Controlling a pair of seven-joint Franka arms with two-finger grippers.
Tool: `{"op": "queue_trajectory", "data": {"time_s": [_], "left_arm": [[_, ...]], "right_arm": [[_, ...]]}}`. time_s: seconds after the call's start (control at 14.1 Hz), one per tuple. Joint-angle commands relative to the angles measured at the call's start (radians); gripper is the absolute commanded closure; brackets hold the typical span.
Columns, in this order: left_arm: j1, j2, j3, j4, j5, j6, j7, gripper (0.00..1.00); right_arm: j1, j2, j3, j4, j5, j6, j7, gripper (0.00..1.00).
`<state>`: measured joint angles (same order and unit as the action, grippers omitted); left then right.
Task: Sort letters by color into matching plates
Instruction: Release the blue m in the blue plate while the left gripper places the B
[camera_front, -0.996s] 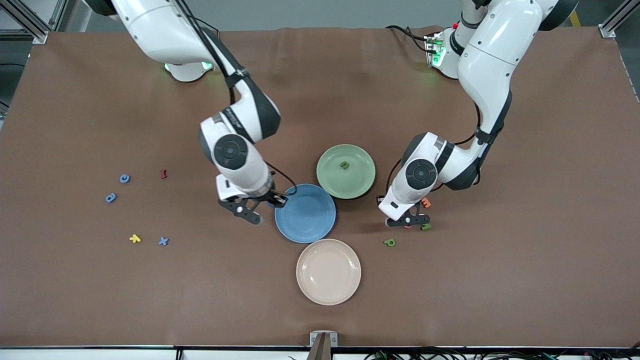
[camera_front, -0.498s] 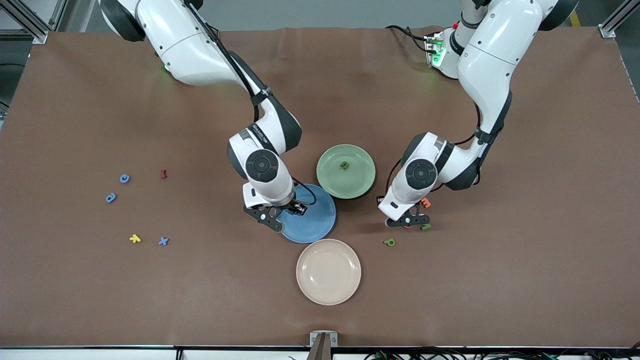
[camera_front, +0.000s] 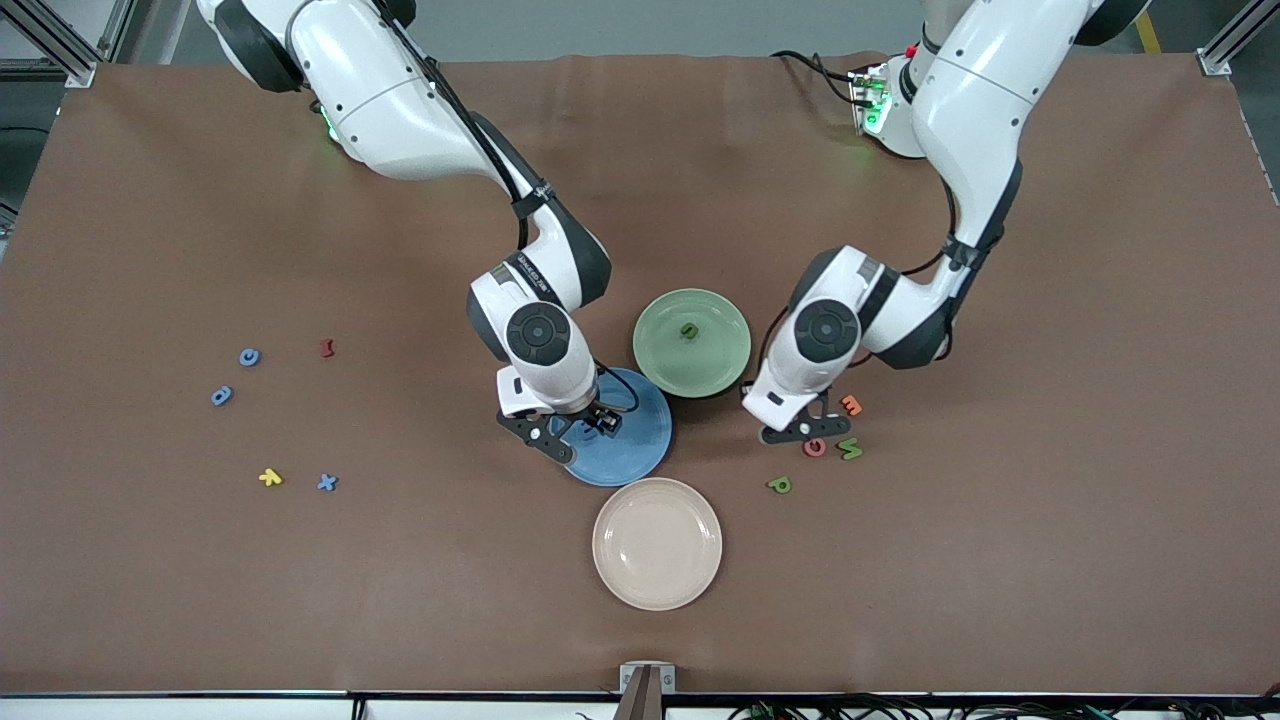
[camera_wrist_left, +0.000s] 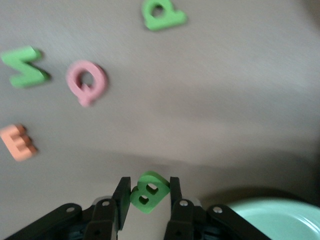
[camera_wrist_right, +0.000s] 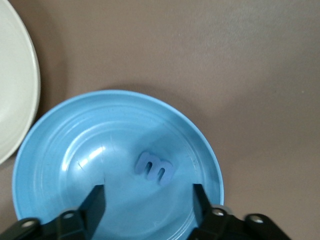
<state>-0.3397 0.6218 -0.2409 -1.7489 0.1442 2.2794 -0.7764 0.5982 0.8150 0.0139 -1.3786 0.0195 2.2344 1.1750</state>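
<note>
The right arm bends down from its base so that the right end effector (camera_front: 565, 435) hangs over the blue plate (camera_front: 630, 455), fingers spread wide, a blue letter M (camera_wrist_right: 155, 168) lying in the plate beneath them. The left arm folds at the elbow and drops the left end effector (camera_front: 797, 428) above the counter (camera_front: 1000, 560) just beside the green plate (camera_front: 715, 365), fingers clamped on a green letter B (camera_wrist_left: 149, 191).

Three round plates sit mid-counter: blue, pale green, and a cream plate (camera_front: 657, 543) nearest the front camera. One small green letter (camera_front: 688, 329) lies in the green plate.

Near the left end effector lie four loose letters: an orange E (camera_front: 851, 405), a pink Q (camera_front: 815, 446), a green N (camera_front: 850, 450) and a green P (camera_front: 779, 485).

Toward the right arm's end lie five more: three blue ones (camera_front: 250, 357), (camera_front: 222, 396), (camera_front: 327, 482), a red one (camera_front: 326, 348) and a yellow one (camera_front: 270, 477).

All are chunky, matte toy letters, far smaller than the plates.
</note>
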Motion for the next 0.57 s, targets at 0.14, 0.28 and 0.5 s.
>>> {"op": "queue_trajectory", "data": {"time_s": [0.14, 0.28, 0.5], "left_arm": [[-0.03, -0.031, -0.081, -0.04, 0.023, -0.017, -0.155, 0.75], [-0.064, -0.034, -0.081, -0.055, 0.023, -0.017, -0.185, 0.75], [-0.093, -0.034, -0.081, -0.07, 0.023, -0.017, -0.221, 0.74]], "right_arm": [[-0.092, -0.057, 0.003, 0.001, -0.007, -0.103, -0.162, 0.0], [-0.15, -0.112, 0.001, -0.046, -0.007, -0.154, -0.295, 0.0], [-0.282, -0.252, 0.001, -0.274, -0.009, -0.073, -0.547, 0.0]]}}
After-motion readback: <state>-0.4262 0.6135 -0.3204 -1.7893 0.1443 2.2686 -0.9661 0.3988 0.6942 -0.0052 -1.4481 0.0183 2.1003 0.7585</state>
